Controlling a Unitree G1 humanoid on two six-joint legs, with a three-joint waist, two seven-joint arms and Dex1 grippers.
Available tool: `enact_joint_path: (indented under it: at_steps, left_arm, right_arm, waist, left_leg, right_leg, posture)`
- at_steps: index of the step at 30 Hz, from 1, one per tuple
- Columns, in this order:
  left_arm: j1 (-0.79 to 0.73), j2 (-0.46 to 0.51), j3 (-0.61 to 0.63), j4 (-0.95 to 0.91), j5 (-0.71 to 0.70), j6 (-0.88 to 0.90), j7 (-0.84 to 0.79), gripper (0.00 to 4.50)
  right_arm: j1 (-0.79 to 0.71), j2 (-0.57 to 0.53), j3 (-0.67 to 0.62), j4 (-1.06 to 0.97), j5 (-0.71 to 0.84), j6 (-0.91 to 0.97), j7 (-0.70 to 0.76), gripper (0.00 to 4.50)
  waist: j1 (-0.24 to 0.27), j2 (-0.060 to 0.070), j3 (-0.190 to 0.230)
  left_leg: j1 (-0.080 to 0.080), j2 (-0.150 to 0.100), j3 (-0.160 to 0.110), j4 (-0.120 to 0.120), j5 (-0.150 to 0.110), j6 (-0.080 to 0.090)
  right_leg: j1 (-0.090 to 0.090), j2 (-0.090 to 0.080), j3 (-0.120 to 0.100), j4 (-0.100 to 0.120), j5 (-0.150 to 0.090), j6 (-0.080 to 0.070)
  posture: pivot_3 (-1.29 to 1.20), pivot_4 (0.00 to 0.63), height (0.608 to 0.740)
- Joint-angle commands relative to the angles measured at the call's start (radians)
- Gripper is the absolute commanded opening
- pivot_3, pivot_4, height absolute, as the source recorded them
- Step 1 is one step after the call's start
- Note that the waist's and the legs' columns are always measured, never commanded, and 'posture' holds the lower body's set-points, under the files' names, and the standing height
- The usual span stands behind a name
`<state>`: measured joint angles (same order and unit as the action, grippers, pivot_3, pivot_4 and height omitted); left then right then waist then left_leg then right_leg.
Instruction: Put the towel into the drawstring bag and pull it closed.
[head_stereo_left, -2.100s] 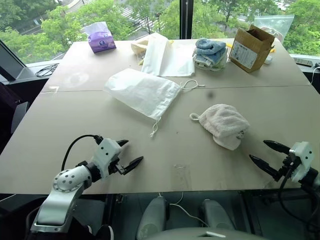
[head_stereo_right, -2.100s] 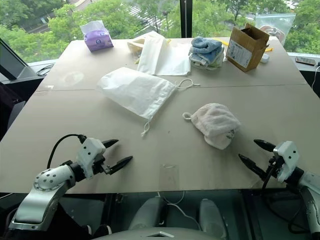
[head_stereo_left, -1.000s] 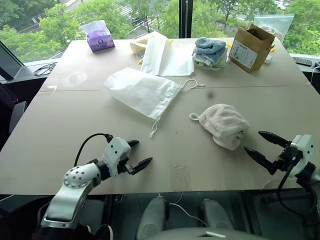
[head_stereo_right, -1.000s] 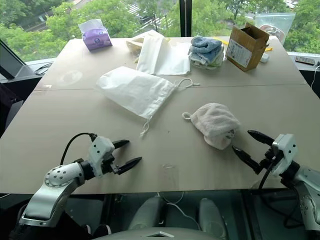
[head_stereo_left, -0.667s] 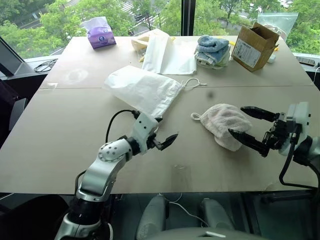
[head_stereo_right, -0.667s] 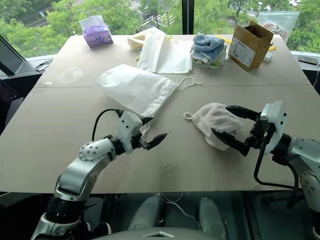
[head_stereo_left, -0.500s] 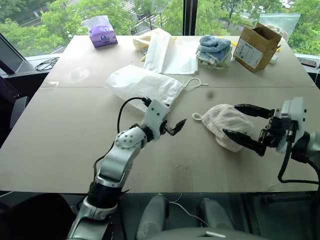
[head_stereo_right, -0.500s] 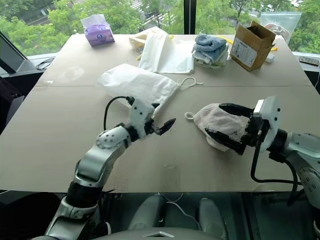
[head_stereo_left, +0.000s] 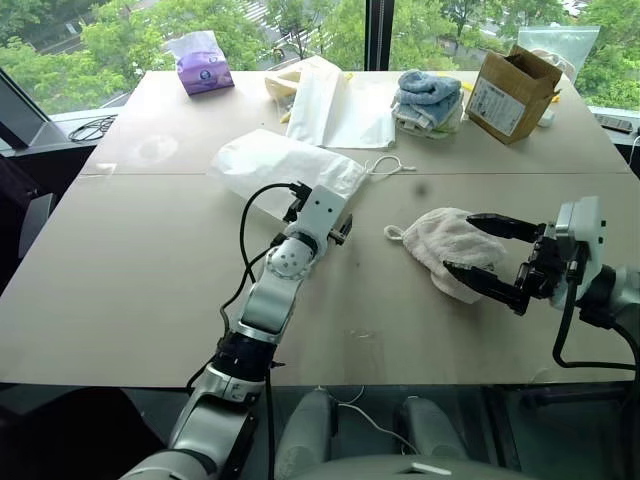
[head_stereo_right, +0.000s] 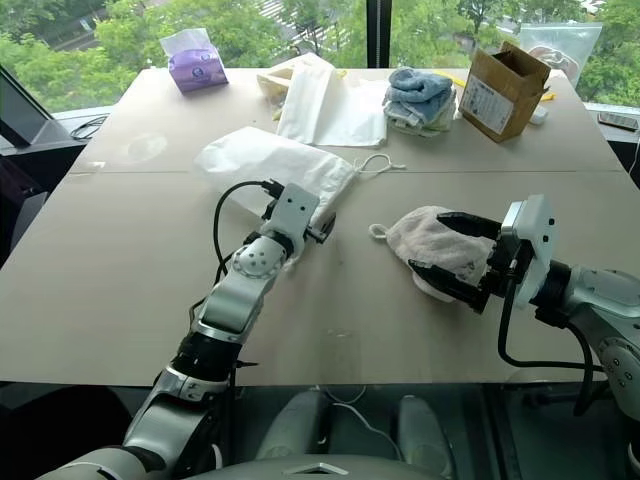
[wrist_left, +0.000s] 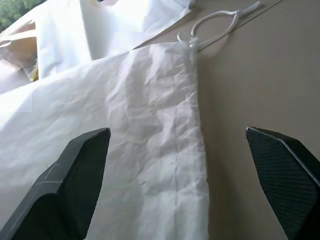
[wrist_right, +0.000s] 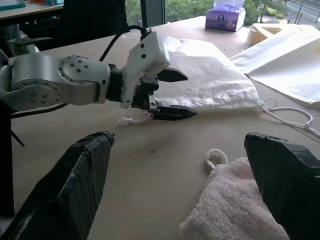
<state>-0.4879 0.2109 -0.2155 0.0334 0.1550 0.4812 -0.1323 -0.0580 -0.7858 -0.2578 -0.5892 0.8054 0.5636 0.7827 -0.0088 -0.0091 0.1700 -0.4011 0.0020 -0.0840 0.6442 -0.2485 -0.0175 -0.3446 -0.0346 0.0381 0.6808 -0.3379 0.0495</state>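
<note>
The drawstring bag (head_stereo_left: 285, 168) lies flat and white at the table's middle left, its cords (head_stereo_left: 385, 167) trailing right from the mouth. My left gripper (wrist_right: 180, 95) hovers open just short of the bag's mouth edge. In the left wrist view the wrinkled bag (wrist_left: 145, 125) lies between its fingers (wrist_left: 70, 180). The towel (head_stereo_left: 447, 245), pale and fluffy with a small cord loop (wrist_right: 216, 157), rests at the middle right. My right gripper (head_stereo_left: 460, 243) stands open, its jaws hovering above the towel's right side.
At the table's far side stand a purple tissue pack (head_stereo_left: 203, 68), a flat cream cloth sheet (head_stereo_left: 342, 105), folded blue and green towels (head_stereo_left: 428, 100), a cardboard box (head_stereo_left: 510, 90) and a clear plastic bag (head_stereo_left: 548, 45). Bare tabletop (head_stereo_left: 130, 270) stretches left.
My left arm has reached forward from the table's near edge to the bag's mouth. My right gripper rose and swung left up to the towel, then held still.
</note>
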Motion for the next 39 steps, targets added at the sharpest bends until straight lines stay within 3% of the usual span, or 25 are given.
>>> enact_joint_path:
  at_steps: [1,9,12,15,20,28,39]
  left_arm:
    - [-0.032,-0.015,0.015,0.042,0.025,-0.024,0.033,4.48]
    - [-0.065,-0.034,-0.010,0.124,0.072,-0.068,0.041,4.48]
    - [-0.050,-0.039,0.011,0.119,0.087,-0.044,0.068,3.75]
    - [-0.028,-0.043,0.036,0.120,0.087,-0.010,0.087,2.55]
    - [-0.006,-0.043,0.056,0.123,0.083,0.014,0.095,0.11]
    - [-0.006,-0.064,0.087,0.090,0.031,-0.070,0.064,0.01]
    - [0.031,-0.002,0.178,-0.161,-0.085,-0.180,-0.052,0.01]
  right_arm:
    - [-0.006,-0.010,-0.044,-0.032,0.018,-0.009,0.002,4.50]
    - [0.005,0.001,-0.050,-0.033,0.020,-0.018,-0.004,4.50]
    - [0.007,0.005,-0.054,-0.035,0.019,-0.021,-0.010,4.50]
    - [0.010,0.010,-0.061,-0.031,0.019,-0.024,-0.009,4.50]
    - [0.009,0.015,-0.067,-0.020,0.017,-0.029,-0.007,4.50]
    - [0.003,0.027,-0.058,-0.006,0.006,-0.042,-0.010,4.50]
    - [-0.019,0.051,-0.041,0.025,-0.013,-0.047,-0.015,4.50]
  waist:
    - [0.000,0.000,0.000]
    - [0.002,0.000,0.000]
    - [0.001,0.000,0.000]
    - [-0.005,0.000,0.000]
    - [-0.009,0.000,0.000]
    - [-0.007,0.000,0.000]
    - [-0.004,0.000,0.000]
  left_leg:
    - [0.000,0.000,0.000,0.000,0.000,0.000]
    - [0.000,0.000,0.000,0.002,0.000,0.000]
    - [0.000,0.000,0.000,0.003,0.000,0.000]
    - [0.000,0.000,0.000,0.003,0.000,0.000]
    - [0.003,0.000,0.001,0.003,0.000,0.000]
    - [0.004,0.000,0.002,0.007,-0.001,0.002]
    - [0.002,0.000,0.001,0.007,0.000,0.000]
  right_leg:
    - [0.000,0.000,0.000,0.000,0.000,0.000]
    - [0.000,0.000,-0.001,0.002,0.000,0.000]
    - [0.000,0.000,0.000,0.003,0.000,0.000]
    - [0.000,0.000,0.000,0.004,0.000,0.000]
    - [0.000,0.001,0.002,0.007,0.000,0.000]
    - [0.000,0.001,0.003,0.012,0.000,0.000]
    - [-0.001,0.000,0.002,0.012,0.000,0.000]
  posture:
    - [0.00,0.150,0.740]
    - [0.00,0.150,0.740]
    - [0.00,0.150,0.740]
    - [0.00,0.150,0.740]
    - [0.00,0.150,0.740]
    - [0.00,0.150,0.740]
    - [0.00,0.150,0.740]
